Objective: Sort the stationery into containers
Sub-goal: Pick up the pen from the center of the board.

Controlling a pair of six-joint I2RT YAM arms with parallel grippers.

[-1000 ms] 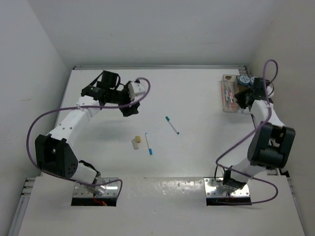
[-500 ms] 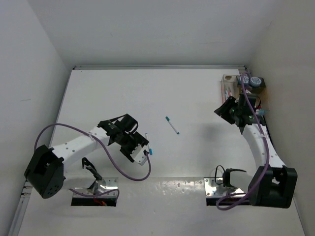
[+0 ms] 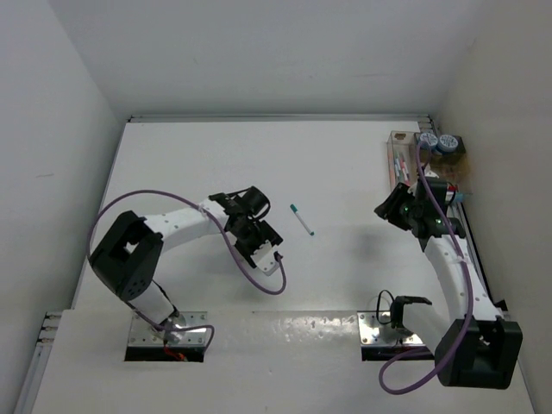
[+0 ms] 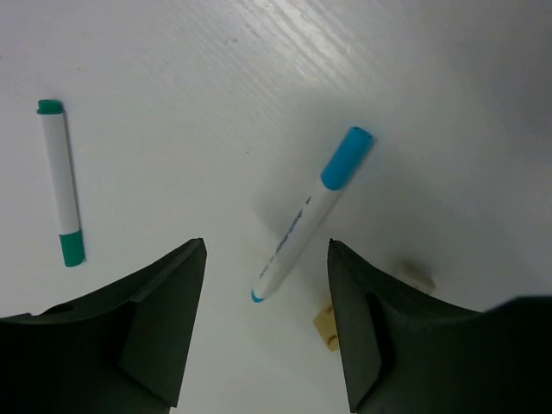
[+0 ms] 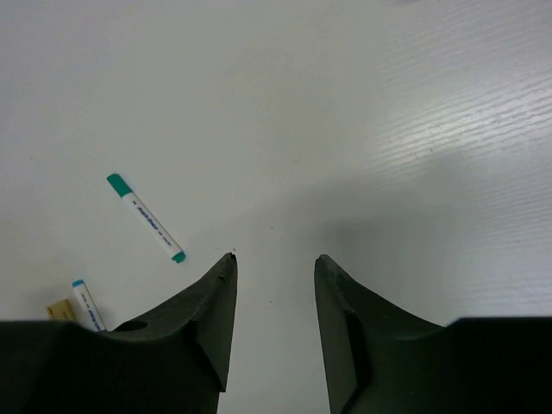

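Left claw (image 4: 266,252) open, empty, astride the blue-capped pen (image 4: 310,216); right claw (image 5: 274,263) parted, empty. Some pens (image 3: 399,164) lie in the clear box (image 3: 390,177), two rolls (image 3: 438,142) at the tan box (image 3: 461,172); the blue-capped pen, teal pen (image 4: 60,185) and tan blocks (image 4: 326,326) are left on the table (image 3: 216,164)

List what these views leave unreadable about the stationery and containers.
- Top view: blue-capped pen and tan blocks hidden under the left end effector.
- Left wrist view: tan blocks partly covered by a finger.
- Top view: containers' contents too small; the right arm covers part.
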